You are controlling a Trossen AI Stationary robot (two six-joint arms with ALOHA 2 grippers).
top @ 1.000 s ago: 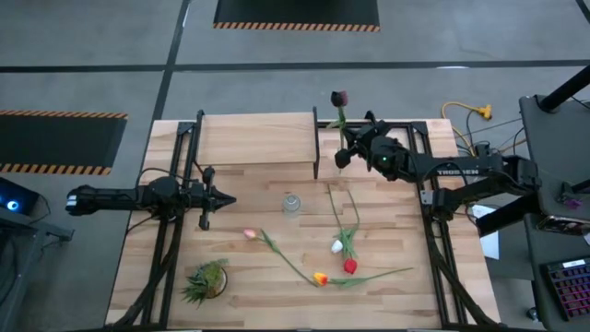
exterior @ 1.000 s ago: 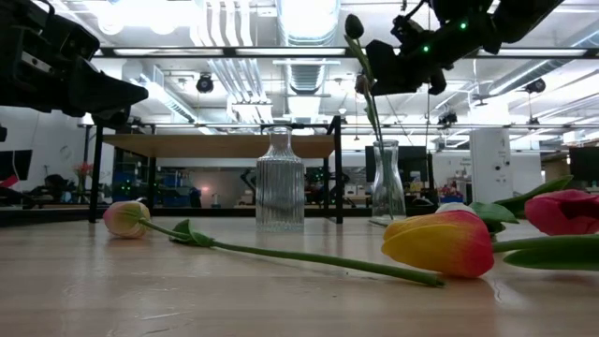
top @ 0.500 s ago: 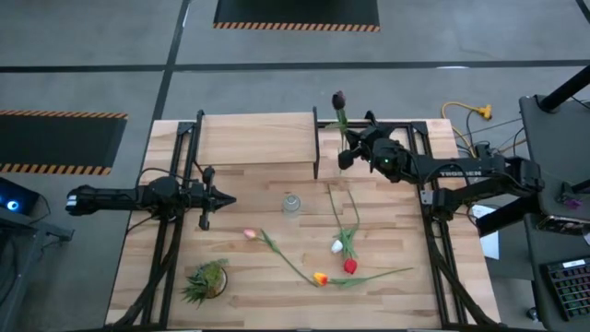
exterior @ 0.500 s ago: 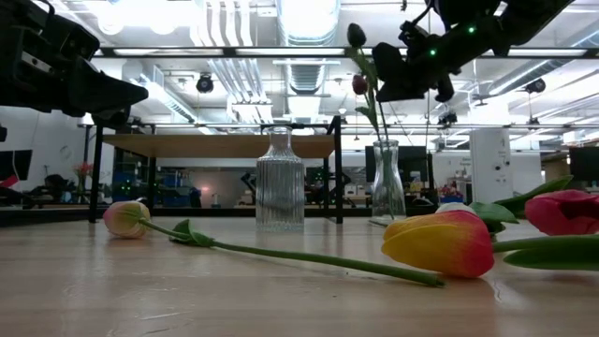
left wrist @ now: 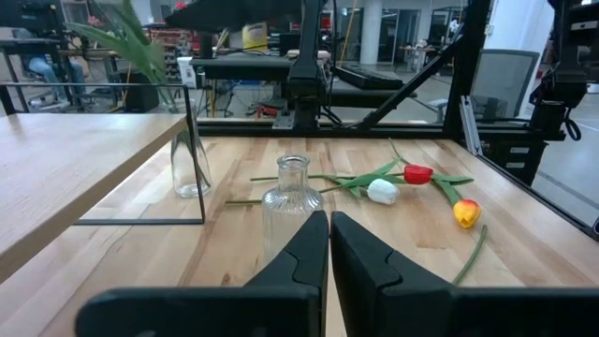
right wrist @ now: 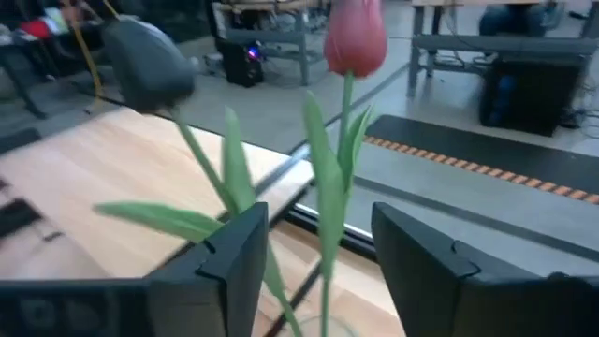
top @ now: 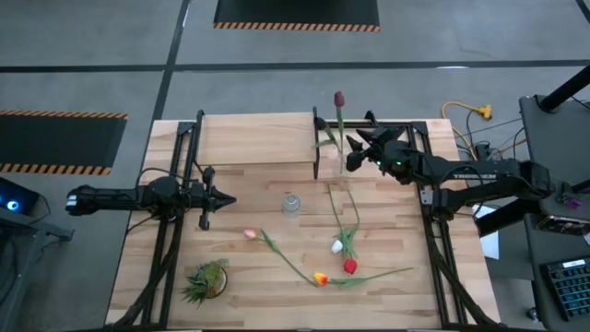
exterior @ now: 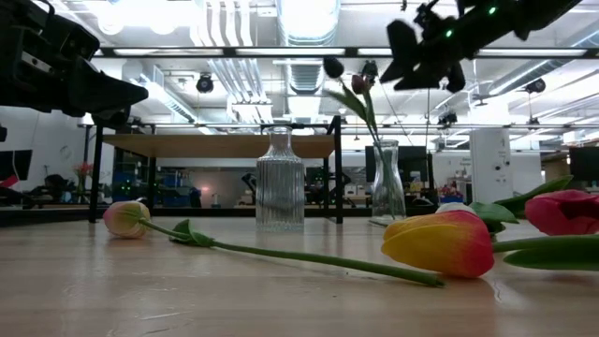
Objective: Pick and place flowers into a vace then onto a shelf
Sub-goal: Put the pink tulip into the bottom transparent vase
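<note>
A clear smooth vase (exterior: pixel 387 187) (left wrist: pixel 190 164) stands on the table just right of the pale shelf (top: pixel 253 138). It holds a dark maroon tulip (top: pixel 338 97) (right wrist: pixel 145 61) and a red-headed one (right wrist: pixel 356 37), their stems resting on its rim. My right gripper (top: pixel 354 153) (right wrist: pixel 318 271) is open beside them, a finger on either side of the red tulip's stem and apart from it. Several tulips lie on the table: pink (top: pixel 249 234), white (top: pixel 336 245), red (top: pixel 350 266) and orange-yellow (top: pixel 320 278). My left gripper (top: pixel 226 198) (left wrist: pixel 329 253) waits shut, left of a ribbed vase (top: pixel 291 204).
A spiky green tuft plant (top: pixel 205 281) sits at the near left corner. Black frame rails (top: pixel 433 249) run along both sides of the table. The ribbed vase is in mid-table, and the shelf's black legs (left wrist: pixel 201 159) stand close to the smooth vase.
My right gripper has opened, let go of the maroon tulip and drawn back a little toward the table's right edge. The tulip has sunk lower in the smooth vase and now leans toward the shelf.
</note>
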